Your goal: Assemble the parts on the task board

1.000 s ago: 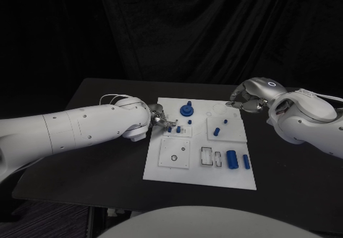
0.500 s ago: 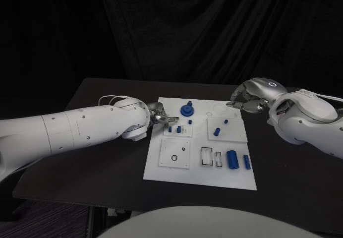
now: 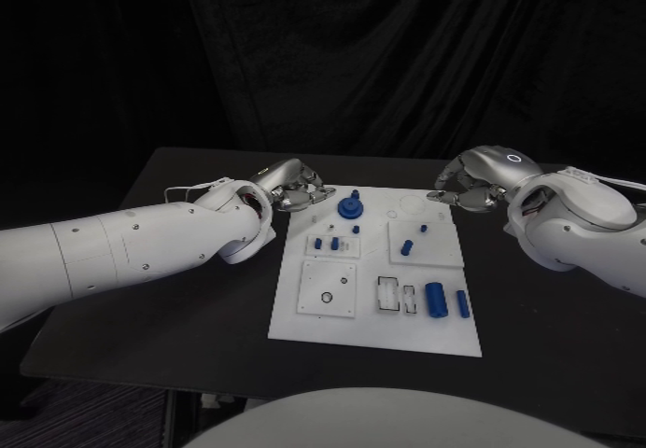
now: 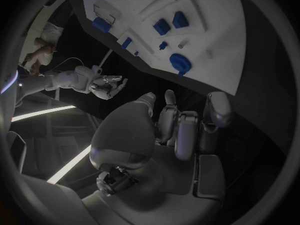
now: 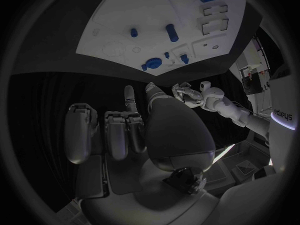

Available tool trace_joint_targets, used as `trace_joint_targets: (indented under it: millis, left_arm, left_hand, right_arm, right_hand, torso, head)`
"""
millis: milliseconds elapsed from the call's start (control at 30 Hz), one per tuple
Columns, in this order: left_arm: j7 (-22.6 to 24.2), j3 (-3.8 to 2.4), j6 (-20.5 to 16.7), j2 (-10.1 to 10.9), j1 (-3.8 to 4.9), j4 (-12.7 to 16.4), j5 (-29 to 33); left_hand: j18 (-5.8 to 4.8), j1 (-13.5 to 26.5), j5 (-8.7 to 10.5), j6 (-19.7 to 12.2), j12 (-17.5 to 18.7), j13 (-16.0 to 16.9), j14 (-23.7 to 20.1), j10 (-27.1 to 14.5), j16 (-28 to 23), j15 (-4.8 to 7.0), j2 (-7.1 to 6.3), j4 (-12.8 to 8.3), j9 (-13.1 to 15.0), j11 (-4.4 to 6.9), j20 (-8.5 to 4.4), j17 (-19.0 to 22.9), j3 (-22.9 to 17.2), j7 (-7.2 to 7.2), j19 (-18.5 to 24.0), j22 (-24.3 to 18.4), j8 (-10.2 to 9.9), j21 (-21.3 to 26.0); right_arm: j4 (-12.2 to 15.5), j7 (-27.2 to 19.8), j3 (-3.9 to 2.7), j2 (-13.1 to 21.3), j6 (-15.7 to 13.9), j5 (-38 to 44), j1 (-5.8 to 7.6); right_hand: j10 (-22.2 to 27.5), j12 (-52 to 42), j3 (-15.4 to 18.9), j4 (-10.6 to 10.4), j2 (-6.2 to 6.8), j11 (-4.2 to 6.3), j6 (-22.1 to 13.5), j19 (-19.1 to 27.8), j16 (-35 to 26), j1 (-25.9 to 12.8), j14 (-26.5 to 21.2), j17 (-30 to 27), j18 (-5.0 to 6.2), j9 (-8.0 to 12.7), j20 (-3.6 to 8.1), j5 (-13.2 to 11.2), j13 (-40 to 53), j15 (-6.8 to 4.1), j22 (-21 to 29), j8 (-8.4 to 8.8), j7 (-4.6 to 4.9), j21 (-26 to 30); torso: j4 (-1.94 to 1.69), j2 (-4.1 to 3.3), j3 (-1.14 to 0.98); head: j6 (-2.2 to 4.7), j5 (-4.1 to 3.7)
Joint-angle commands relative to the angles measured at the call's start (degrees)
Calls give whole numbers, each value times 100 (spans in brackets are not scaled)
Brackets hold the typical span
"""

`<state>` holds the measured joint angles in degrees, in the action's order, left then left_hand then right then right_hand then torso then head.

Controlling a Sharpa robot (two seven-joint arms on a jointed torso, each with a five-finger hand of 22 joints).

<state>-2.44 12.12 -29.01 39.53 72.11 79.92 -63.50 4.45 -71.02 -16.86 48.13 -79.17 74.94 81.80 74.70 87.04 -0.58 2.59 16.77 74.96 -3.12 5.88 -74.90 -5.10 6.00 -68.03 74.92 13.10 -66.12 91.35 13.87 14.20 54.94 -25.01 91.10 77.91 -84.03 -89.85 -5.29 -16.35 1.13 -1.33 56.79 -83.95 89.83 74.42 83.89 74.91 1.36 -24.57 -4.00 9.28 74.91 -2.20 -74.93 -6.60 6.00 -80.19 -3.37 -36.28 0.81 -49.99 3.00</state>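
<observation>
The white task board [image 3: 363, 317] lies mid-table. A blue gear-like part [image 3: 351, 207] stands at its far edge. Two small blue pegs [image 3: 328, 244] stand in a block on the left, and another peg [image 3: 407, 247] stands in the block to the right. Two blue cylinders [image 3: 438, 299] lie near the right edge. My left hand [image 3: 294, 184] hovers just off the board's far left corner, holding nothing, its fingers [image 4: 178, 127] apart. My right hand [image 3: 465, 189] hangs at the far right corner, also holding nothing, fingers [image 5: 119, 130] apart. The right wrist view has the board [image 5: 156, 30] and the gear [image 5: 151, 63] ahead of the hand.
The black table [image 3: 202, 280] has bare room on both sides of the board. A square block with a round hole [image 3: 329, 297] and slotted recesses [image 3: 392, 292] sit in the board's near half. A black curtain closes off the back.
My left hand has lifted off the small pegs at the board's left and drawn back to the far left corner. The right hand has stayed put.
</observation>
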Motion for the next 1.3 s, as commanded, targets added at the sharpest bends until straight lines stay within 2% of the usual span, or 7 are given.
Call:
trace_joint_targets:
  millis: [33,67,133,267,500,733,1300]
  left_arm:
    - [1768,-6,-210,-129,9,-148,-280]
    - [1953,-6,-17,-194,10,-229,-288]
    - [2106,-6,242,-294,10,-347,-296]
    - [2322,-5,898,-642,6,-759,-516]
    - [2210,-6,1504,-1126,-17,-1368,-1760]
    - [1872,-6,1696,-1332,-32,-1642,-2456]
    - [1506,-6,1683,-1390,-38,-1678,-3011]
  left_hand:
    - [117,-690,-23,-385,923,385,-1064,-1420,-467,-191,-25,-59,138,-160,100,-381,-302,131,556,602,91,375]
    - [116,-894,88,-471,1127,273,-1347,-1711,-589,-238,-24,-21,125,-219,134,-238,-434,160,674,583,140,426]
    - [94,-1508,193,-828,2796,-557,-3579,-4067,-1667,-406,-112,-136,-16,-435,241,962,-880,173,923,543,11,542]
    - [53,-2114,126,-1042,4108,-1568,-3153,-4699,-1565,-444,-218,-363,-360,-524,302,964,-1541,427,536,675,-226,45]
    - [-76,-2013,914,-1095,5214,-3105,-1468,-4355,-1208,-111,-707,-473,-2520,-268,212,865,-1973,-11,-921,1015,-968,-1153]
    - [-90,-1885,1133,-998,5578,-3806,-1475,-4344,-1453,28,-844,-629,-3588,-87,92,1343,-1617,-51,-1047,1021,-951,-1114]
    - [-120,-1747,886,-485,5425,-4099,-1341,-3991,-1386,55,-823,-745,-4088,-52,49,1442,-1290,-222,-1203,1072,-895,-1160]
  right_arm:
    - [10,56,-4,3,-64,20,-13]
    - [9,53,-4,-3,-63,20,-13]
    - [9,49,-4,-6,-60,20,-13]
    - [7,34,-4,-3,-44,20,-14]
    - [15,28,-4,8,-20,20,-14]
    - [-8,28,-4,6,-6,20,-14]
    - [-31,6,-4,-16,-66,20,-15]
  right_hand:
    - [-597,-15,-3,20,17,-43,32,-153,17,55,611,1509,101,10,-28,31,1509,21,-1195,32,2,21]
    - [-597,-15,-3,20,17,-43,32,-153,17,55,611,1509,101,10,-28,31,1509,21,-1195,32,2,21]
    - [-597,-15,-3,17,14,-43,34,-154,17,54,611,1509,101,10,-28,34,1509,21,-1196,33,2,19]
    - [-597,-15,-5,17,12,-43,36,-153,17,57,611,1509,101,10,-27,40,1509,21,-1195,33,1,21]
    - [-597,-15,-7,19,11,-42,37,-153,17,61,611,1509,101,10,-27,53,1509,21,-1195,33,0,21]
    - [-597,-15,-8,22,12,-41,40,-151,17,67,611,1509,102,10,-27,66,1509,21,-1194,33,-1,26]
    - [-597,-15,-8,25,17,-41,42,-149,17,74,611,1509,103,11,-27,93,1509,21,-1192,34,-2,30]
  torso:
    - [5,-1,2]
    - [8,-5,1]
    - [4,-9,2]
    - [0,-19,4]
    - [18,-36,4]
    - [60,-80,31]
    - [149,-166,20]
  head:
    - [-1,-7]
    - [-1,-13]
    - [-1,-31]
    - [-1,-62]
    - [-1,-110]
    - [-1,-107]
    - [-1,-74]
